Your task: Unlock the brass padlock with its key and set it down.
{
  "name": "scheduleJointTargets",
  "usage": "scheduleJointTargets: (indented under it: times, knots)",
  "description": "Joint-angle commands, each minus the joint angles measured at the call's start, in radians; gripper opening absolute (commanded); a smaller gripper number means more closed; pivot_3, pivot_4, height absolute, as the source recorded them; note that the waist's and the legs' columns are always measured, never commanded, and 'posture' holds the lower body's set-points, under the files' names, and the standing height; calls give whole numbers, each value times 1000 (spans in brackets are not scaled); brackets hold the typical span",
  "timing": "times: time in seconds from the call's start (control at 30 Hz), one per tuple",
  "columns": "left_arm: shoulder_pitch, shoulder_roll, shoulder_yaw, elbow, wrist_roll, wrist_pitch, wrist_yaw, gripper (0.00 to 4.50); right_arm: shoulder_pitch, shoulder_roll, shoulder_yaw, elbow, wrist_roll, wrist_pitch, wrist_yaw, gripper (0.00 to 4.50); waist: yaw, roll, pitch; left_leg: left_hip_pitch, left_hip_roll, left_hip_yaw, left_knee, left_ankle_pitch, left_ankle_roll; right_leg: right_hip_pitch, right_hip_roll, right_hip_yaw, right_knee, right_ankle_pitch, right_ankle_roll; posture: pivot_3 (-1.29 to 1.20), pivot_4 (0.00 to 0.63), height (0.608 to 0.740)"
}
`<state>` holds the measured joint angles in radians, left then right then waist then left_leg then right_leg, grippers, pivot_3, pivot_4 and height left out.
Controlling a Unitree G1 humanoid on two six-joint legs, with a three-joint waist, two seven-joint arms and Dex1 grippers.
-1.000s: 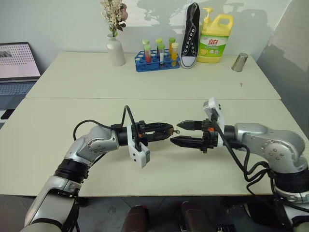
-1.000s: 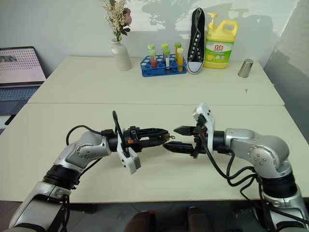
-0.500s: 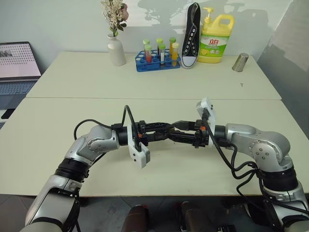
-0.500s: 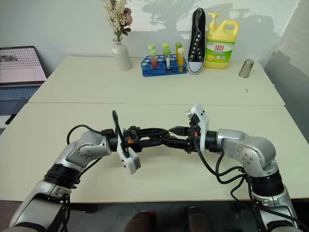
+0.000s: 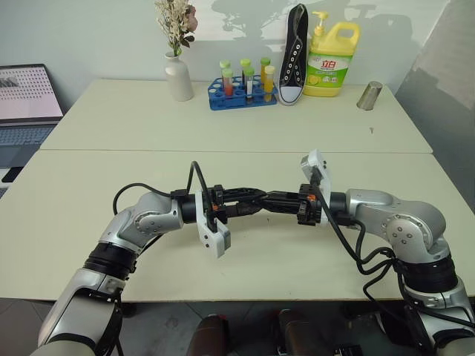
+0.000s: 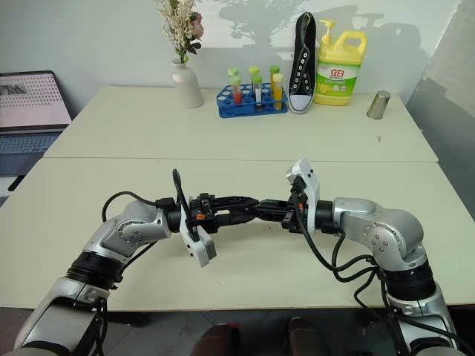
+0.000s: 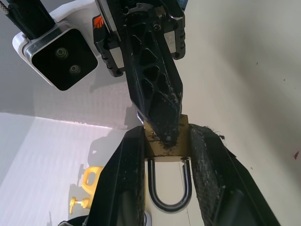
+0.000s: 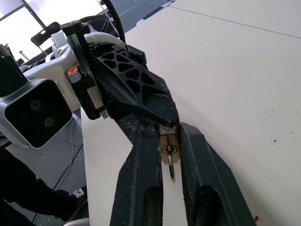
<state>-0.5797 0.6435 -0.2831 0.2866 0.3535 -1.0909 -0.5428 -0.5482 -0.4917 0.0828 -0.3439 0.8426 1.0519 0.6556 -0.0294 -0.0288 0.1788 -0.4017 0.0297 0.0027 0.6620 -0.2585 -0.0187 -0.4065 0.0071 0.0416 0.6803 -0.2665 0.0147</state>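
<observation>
while left gripper [image 7: 167,141] pinches padlock [image 7: 165,145] body – shackle toward its wrist – right gripper [image 8: 168,141] narrowed around key [image 8: 170,155] – grip on key unclear.

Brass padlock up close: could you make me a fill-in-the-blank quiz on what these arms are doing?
The small yellow-gold brass padlock is clamped in the robot's ___ tool.
The thin silvery key lies between the fingers of the ___ tool.
The padlock's silvery shackle is bent like the letter ___.
On the far table, the black sneaker stands beside a ___ detergent bottle.
Missing: left; right; U; yellow.
</observation>
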Motion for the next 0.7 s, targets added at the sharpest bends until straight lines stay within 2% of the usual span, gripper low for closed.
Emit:
scheduleJointTargets:
  times: [0.03,0.4,0.53,0.6,0.7]
  knots:
    - [15,19,-21,-34,-102,9,-21,973,-25,10,-22,-13,18,-22,28,137,0,0,0,0,0,0,0,0,0,0,0,0,0,0,0,0,150,740]
    - [99,82,-50,-129,-299,57,-120,4492,-18,-35,-13,22,-54,-72,72,137,0,0,0,0,0,0,0,0,0,0,0,0,0,0,0,0,150,740]
    - [131,85,-43,-179,-385,118,-151,4500,-13,-53,-9,33,-83,-96,95,137,0,0,0,0,0,0,0,0,0,0,0,0,0,0,0,0,150,740]
    - [144,87,-27,-204,-447,166,-164,4088,-7,-67,-7,35,-102,-113,110,137,-1,0,0,0,0,0,0,0,0,0,0,0,0,0,0,0,150,740]
    - [139,60,33,-252,-601,417,-151,3265,4,-84,-8,26,-119,-130,132,137,-1,0,0,0,0,0,0,0,0,0,0,0,0,0,0,0,150,740]
